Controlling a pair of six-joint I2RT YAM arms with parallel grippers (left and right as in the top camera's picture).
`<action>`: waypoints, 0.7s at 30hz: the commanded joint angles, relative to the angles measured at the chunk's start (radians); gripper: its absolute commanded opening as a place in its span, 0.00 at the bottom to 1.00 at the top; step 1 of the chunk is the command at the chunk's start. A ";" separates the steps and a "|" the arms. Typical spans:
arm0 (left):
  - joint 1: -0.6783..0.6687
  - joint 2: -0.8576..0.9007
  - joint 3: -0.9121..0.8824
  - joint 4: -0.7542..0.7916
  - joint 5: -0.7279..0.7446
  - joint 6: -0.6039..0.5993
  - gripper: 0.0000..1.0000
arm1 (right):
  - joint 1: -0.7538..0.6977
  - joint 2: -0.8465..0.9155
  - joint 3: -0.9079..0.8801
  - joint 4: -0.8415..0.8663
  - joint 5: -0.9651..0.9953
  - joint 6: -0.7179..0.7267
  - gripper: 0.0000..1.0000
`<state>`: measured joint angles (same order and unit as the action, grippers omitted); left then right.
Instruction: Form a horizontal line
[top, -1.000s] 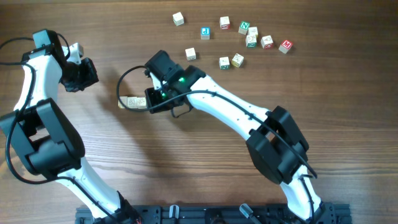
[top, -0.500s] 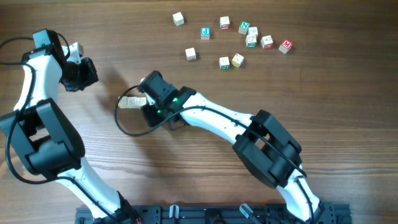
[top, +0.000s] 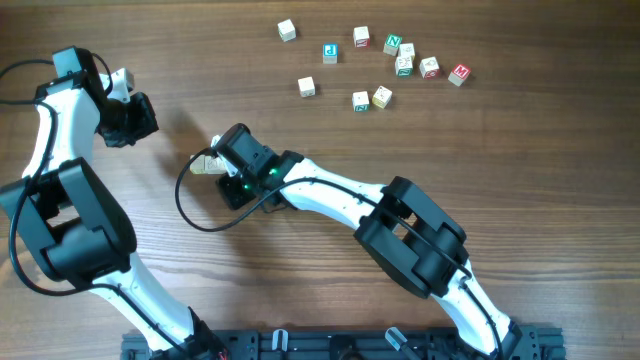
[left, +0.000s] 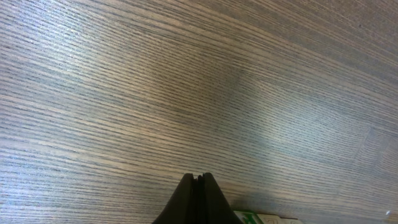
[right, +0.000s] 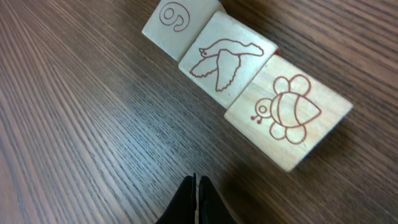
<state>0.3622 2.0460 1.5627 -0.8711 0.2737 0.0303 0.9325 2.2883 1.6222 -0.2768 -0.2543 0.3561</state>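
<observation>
Nudging risk: the right gripper (right: 196, 185), fingers pressed together and empty, sits just beside the row of three pale cream wooden cubes (right: 227, 59). Any sideways drift would likely knock the bee-marked end cube (right: 289, 115) askew.
Row position: cubes touch side to side on the dark wood-grain table (top: 300, 280).
Cable: a black loop (top: 185, 195) lies just beside the row and could drag it.
Left gripper (left: 198, 182): fingers closed, empty, near the row, not obstructing.
Loose lettered cubes (top: 400, 60): well apart from the row.

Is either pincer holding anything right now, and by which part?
Nothing is held. The left pincer is shut above the table; the right pincer is shut, empty, short of the three-cube row.
</observation>
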 joint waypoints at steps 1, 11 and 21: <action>0.000 0.006 0.010 0.003 0.005 -0.013 0.04 | 0.006 0.029 -0.008 0.020 -0.003 -0.013 0.05; 0.000 0.006 0.010 0.003 0.005 -0.013 0.04 | 0.006 0.029 -0.008 0.053 0.080 -0.013 0.04; 0.000 0.006 0.010 0.003 0.005 -0.013 0.04 | 0.006 0.029 -0.008 0.085 0.110 -0.015 0.04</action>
<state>0.3622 2.0460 1.5627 -0.8711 0.2741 0.0303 0.9325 2.2906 1.6222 -0.1997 -0.1738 0.3557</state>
